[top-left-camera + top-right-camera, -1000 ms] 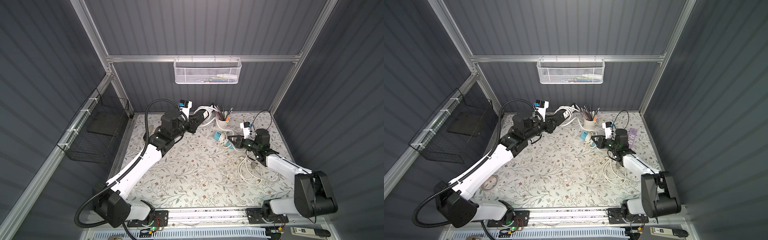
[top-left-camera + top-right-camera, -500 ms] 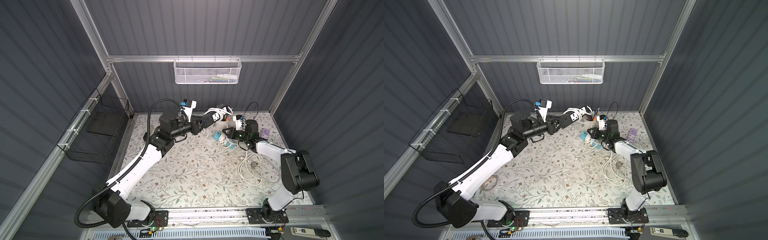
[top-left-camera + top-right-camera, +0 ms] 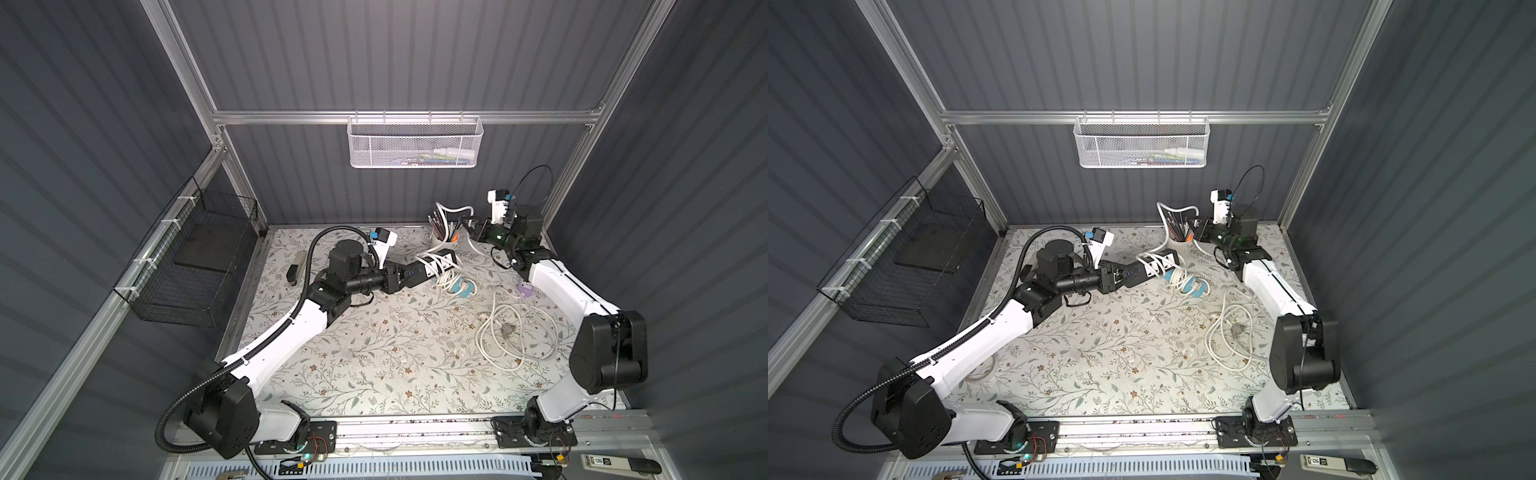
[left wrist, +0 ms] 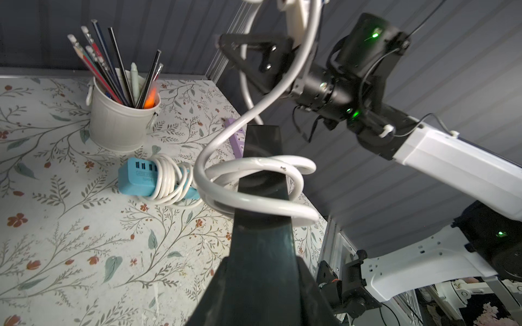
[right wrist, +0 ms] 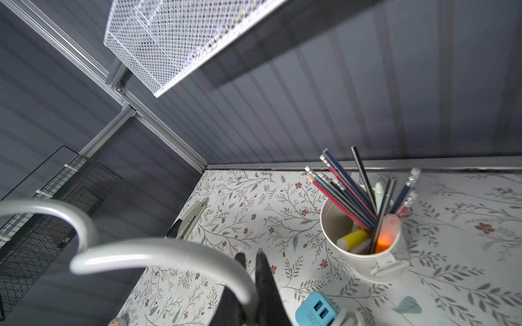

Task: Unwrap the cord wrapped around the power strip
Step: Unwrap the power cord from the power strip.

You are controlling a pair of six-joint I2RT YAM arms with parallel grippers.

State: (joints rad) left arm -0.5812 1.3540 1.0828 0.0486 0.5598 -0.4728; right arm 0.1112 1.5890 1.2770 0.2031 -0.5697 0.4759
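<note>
Power strip [image 4: 262,141] — a black bar — is held up off the floral surface [image 3: 374,353] near the back, right of the middle, and tilted. Its near end is clamped in the left hand [image 3: 409,273], whose fingers are pressed onto it.

A white cord [image 4: 282,165] circles the bar in a few slack loops about midway along it. From there one strand climbs in a curve to the right hand [image 5: 250,255], which is raised beside the back wall. This hand is closed, pinching the cord between its fingers. In the right wrist view the cord arches out from that pinch in a wide bend.

Just below and behind the lifted bar, a blue power block [image 4: 138,177] lies on the surface with its own white lead wound tightly round it. A white cup [image 4: 118,124] full of pencils and pens stands near it, towards the back wall. A purple strip [image 3: 523,289] lies beside the right arm.

A loose white cable [image 3: 515,332] is heaped in open coils in front of that arm — whether it joins the pinched cord I cannot tell. A white mesh basket [image 3: 415,145] hangs on the back rail, and a black wire basket [image 3: 199,257] is fixed to the left wall.
</note>
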